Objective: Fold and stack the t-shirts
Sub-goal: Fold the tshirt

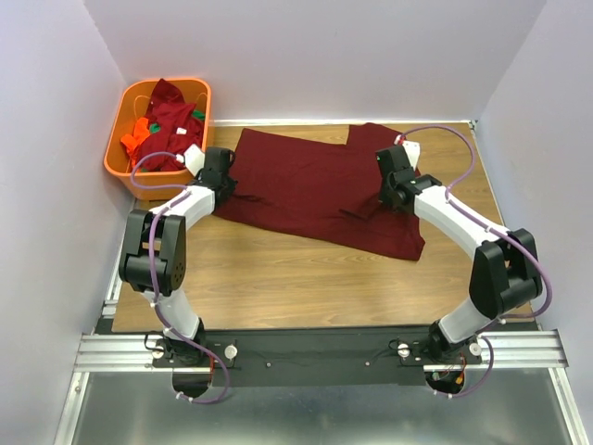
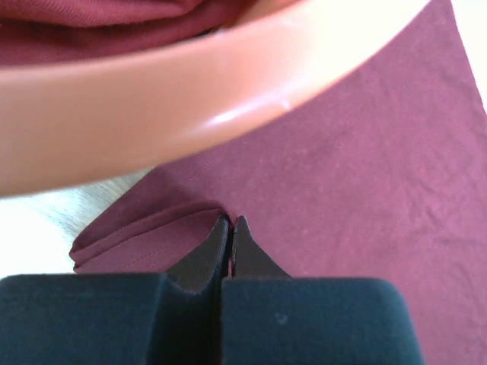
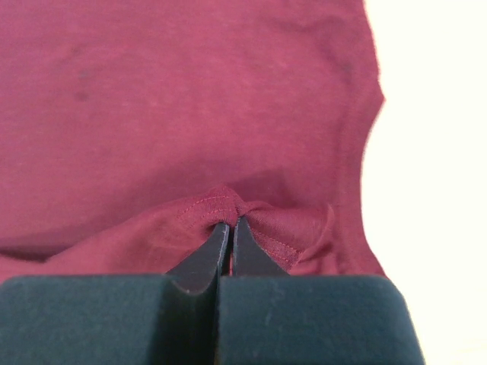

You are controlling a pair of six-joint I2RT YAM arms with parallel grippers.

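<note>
Maroon t-shirt (image 1: 315, 190) lies spread on the table (image 1: 278, 278), its edges pinched tight by left gripper (image 2: 230, 220) and right gripper (image 3: 230, 222) (orange basket (image 1: 119, 128) alongside).

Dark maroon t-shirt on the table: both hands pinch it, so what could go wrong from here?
The left hand grips the dark maroon t-shirt right beside the orange plastic basket; lifting may knock the basket. The right hand holds only a small hem pucker, which might slip out.

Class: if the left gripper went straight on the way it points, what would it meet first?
Beyond the maroon t-shirt that the left gripper pinches, probably the table top, though depth is unclear.
</note>
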